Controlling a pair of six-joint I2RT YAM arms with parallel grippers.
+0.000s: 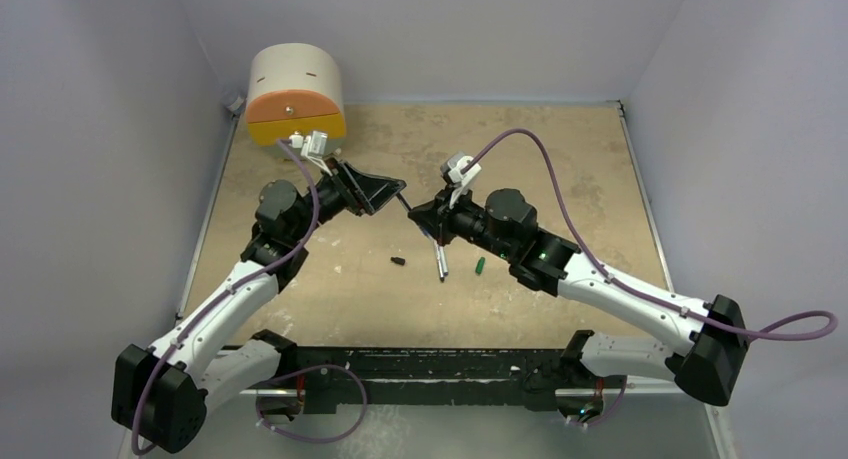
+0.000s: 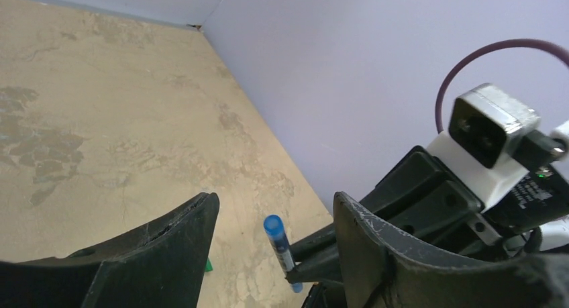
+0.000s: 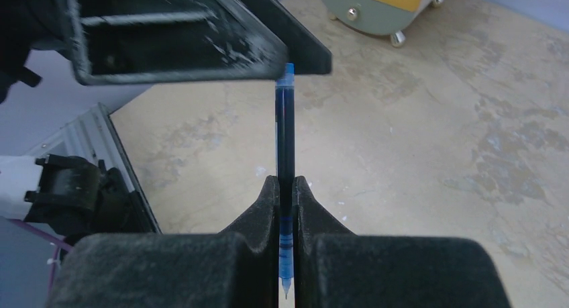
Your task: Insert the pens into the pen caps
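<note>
The right gripper (image 3: 285, 184) has its jaws pressed together on a blue pen (image 3: 285, 133), pinching the barrel low down so that most of the pen sticks out beyond the fingertips, while its pointed tip shows behind them. That pen is raised above the table (image 1: 560, 179) near its middle, between the two arms, and its blue blunt end reaches into the gap of the left gripper (image 2: 275, 207). The left gripper's jaws stand spread, one finger (image 2: 168, 254) on each side of the pen's end; whether either one touches the pen cannot be told. On the table nearer the arm bases lie a black cap (image 1: 398, 262) to the left, two more pens side by side in the middle and a green cap (image 1: 480, 266) to the right, both caps apart from the pens. At the far left corner of the table sits a rounded cream-and-orange container (image 1: 295, 94).
</note>
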